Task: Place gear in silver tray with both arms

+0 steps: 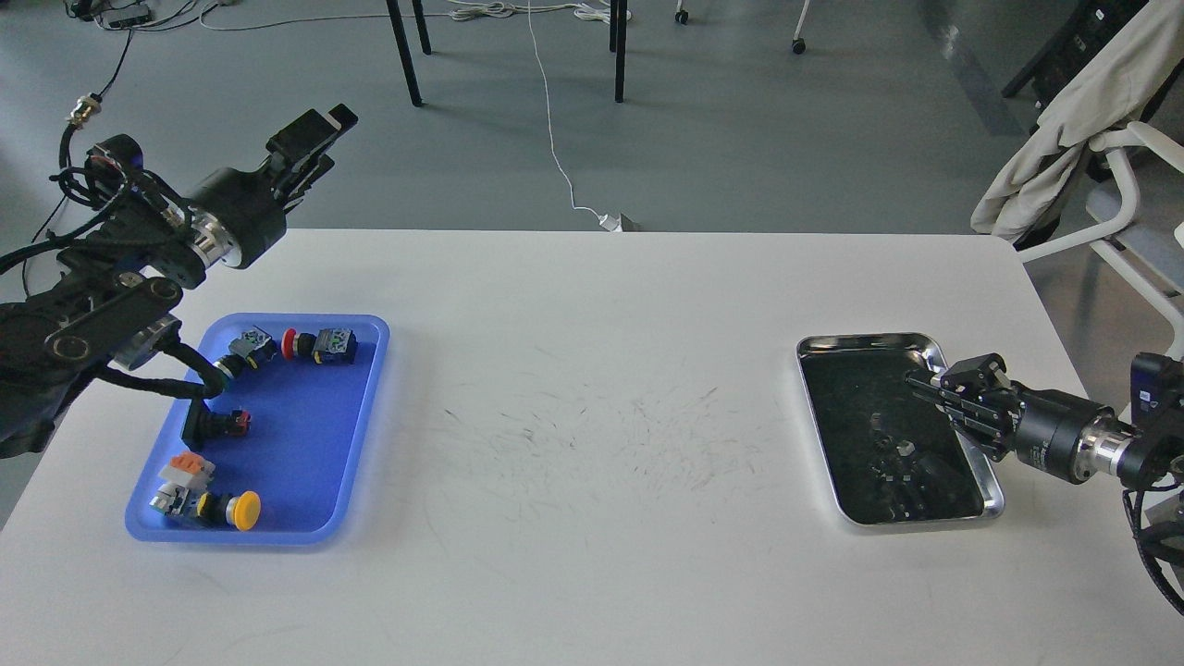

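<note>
The silver tray [865,340] lies on the right side of the white table, its dark bottom showing small grey specks and reflections. I cannot make out the gear for certain among them. My right gripper [925,385] reaches in low from the right, over the tray's right rim, with its tips above the tray's upper right part. Its dark fingers merge together, so its state and any load are unclear. My left gripper [319,139] hangs raised beyond the table's far left corner, its fingers apart with nothing between them.
A blue plastic tray [314,518] on the left holds several push-button switches, among them a yellow one [244,511] and a red one [289,343]. A chair with a cloth [1064,120] stands past the table's right edge. Table legs and cables are on the floor behind.
</note>
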